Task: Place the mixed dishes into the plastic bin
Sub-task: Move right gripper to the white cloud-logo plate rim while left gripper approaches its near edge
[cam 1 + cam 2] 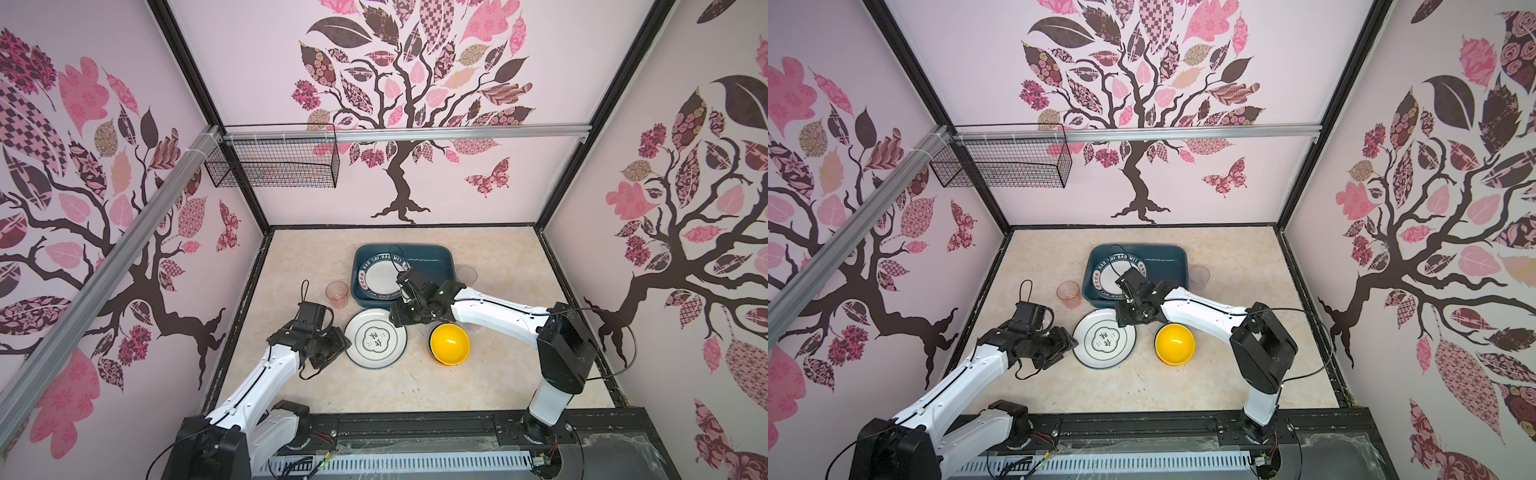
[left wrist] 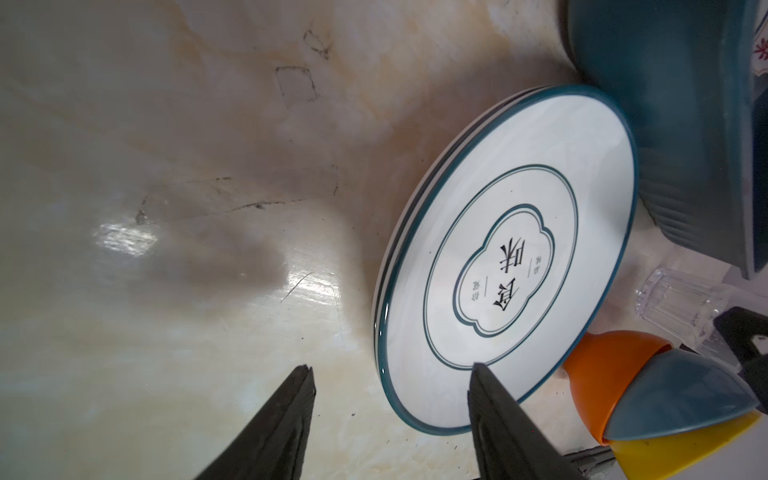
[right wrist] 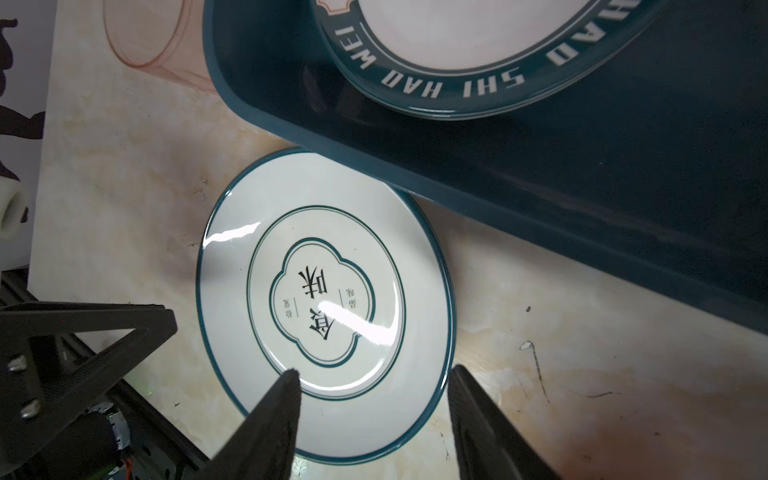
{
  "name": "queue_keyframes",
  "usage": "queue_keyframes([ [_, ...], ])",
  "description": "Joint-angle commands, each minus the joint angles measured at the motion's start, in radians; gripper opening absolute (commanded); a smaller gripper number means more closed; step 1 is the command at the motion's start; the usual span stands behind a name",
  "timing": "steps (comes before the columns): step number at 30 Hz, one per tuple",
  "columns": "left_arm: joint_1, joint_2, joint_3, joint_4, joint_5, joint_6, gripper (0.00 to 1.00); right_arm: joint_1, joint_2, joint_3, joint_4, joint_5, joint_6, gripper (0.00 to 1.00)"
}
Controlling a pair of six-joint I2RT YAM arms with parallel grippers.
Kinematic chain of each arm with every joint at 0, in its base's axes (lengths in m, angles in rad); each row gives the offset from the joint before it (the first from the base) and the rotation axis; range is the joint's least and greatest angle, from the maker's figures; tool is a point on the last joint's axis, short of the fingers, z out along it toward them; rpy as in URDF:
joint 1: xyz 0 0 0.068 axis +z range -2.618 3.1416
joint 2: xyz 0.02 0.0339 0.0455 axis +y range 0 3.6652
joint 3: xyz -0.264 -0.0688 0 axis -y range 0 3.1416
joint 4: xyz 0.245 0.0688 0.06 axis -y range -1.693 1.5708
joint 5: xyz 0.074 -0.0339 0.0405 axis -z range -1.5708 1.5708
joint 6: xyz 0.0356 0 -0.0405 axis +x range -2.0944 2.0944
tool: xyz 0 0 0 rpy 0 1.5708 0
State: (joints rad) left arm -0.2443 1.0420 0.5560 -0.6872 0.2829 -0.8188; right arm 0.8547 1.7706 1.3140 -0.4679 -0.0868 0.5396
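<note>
On the left, the left claw (image 2: 391, 368) sits low at the near-left edge of the white plate (image 1: 376, 338). It is open and holds nothing, with one finger over the plate's rim and the other over bare table. Just behind it a pink cup (image 1: 336, 293) stands upright on the table, beside the bin's left wall.

The plate lies flat in the middle. A doubled rim suggests two plates stacked. Its far edge is right up against the near wall of the blue bin (image 1: 430, 272). Inside the bin a plate with a lettered rim (image 1: 382, 274) fills the left half, and the right half is bare.

The right claw (image 3: 374, 370) hovers over the plate's far-right edge, also open and empty.

Further right are stacked bowls, yellow on top (image 1: 450, 338), and a clear cup (image 1: 466, 274) by the bin's right wall.

The step in hand looks like picking up the white plate. Next, one claw probably needs a finger under the rim and a firm pinch, then a lift over the bin's wall.
</note>
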Motion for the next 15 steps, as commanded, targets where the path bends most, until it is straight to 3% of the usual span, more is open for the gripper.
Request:
queue_keyframes([
  [1, -0.007, 0.013, -0.033, 0.055, 0.019, 0.005, 0.60, 0.005, 0.042, 0.014, -0.002, 0.018, -0.002, 0.60],
  [15, -0.012, 0.090, -0.045, 0.119, 0.047, 0.009, 0.51, 0.004, 0.139, 0.046, 0.009, 0.009, -0.007, 0.60],
])
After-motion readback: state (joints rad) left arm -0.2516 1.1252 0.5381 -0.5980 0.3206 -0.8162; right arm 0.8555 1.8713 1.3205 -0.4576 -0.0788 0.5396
